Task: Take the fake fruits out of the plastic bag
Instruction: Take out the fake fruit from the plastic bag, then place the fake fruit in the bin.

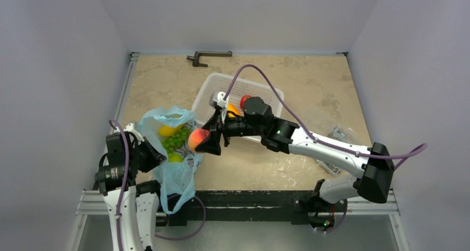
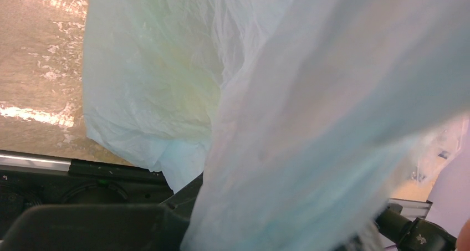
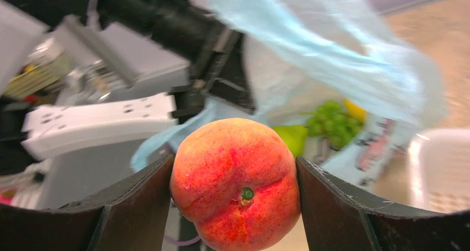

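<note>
Peach (image 3: pixel 235 184) clamped in right pincer (image 1: pixel 204 141) beside plastic bag (image 1: pixel 176 176) rim; left pincer (image 1: pixel 152 154) state unclear.

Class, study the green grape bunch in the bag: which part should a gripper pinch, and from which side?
Probably pinch the grape bunch across its lumpy middle, coming from above through the open mouth of the plastic bag; the yellow fruit and green fruit crowd its sides.

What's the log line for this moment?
right fingers: shut on peach, beside plastic bag mouth | left fingers: at bag rim, grip unclear | in bag: grape bunch, yellow fruit, green fruit
</note>
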Robot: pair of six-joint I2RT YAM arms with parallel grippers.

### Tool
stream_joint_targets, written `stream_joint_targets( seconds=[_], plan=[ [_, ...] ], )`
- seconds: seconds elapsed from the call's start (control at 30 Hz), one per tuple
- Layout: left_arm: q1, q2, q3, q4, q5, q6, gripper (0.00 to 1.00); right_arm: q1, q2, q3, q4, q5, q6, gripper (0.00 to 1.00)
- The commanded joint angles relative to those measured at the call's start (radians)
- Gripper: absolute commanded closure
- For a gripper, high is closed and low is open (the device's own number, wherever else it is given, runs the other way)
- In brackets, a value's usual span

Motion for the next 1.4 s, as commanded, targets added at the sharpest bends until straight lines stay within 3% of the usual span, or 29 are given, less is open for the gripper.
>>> stream_joint_targets(
  seconds=[0.0,0.13,0.23,0.4,0.57,0.7,0.83,1.03,1.1,1.37],
  plan=[
    [0.006,-0.004,-0.003,0.024,0.005,-0.008,1.00,-0.051,-0.074,-0.041,-0.018,0.374,-0.021,1.00],
    [0.006,-0.006,-0.005,0.026,0.005,-0.008,1.00,-0.098,-0.050,-0.049,-0.060,0.769,0.011,1.00],
    [0.005,-0.007,-0.005,0.025,0.006,-0.007,1.00,-0.168,0.036,0.000,-0.156,0.958,0.028,1.00],
    [0.006,-0.006,-0.005,0.027,0.008,-0.005,1.00,-0.240,0.231,0.112,-0.322,1.063,0.028,1.00],
    [0.006,-0.007,-0.005,0.027,0.007,-0.005,1.00,-0.277,0.350,0.151,-0.355,1.081,0.041,1.00],
    [0.006,-0.006,-0.006,0.026,0.005,-0.007,1.00,-0.299,0.389,0.157,-0.354,1.061,0.043,0.91],
    [0.006,-0.003,-0.005,0.026,0.009,-0.005,1.00,-0.312,0.413,0.150,-0.353,1.043,0.045,0.74],
    [0.006,0.002,-0.006,0.026,0.009,-0.005,1.00,-0.313,0.420,0.161,-0.361,0.997,0.030,0.30],
    [0.006,-0.001,-0.005,0.026,0.008,-0.006,1.00,-0.313,0.413,0.163,-0.362,0.978,0.029,0.19],
    [0.006,-0.001,-0.007,0.027,0.008,-0.006,1.00,-0.313,0.346,0.167,-0.383,0.941,0.027,0.07]
  ],
)
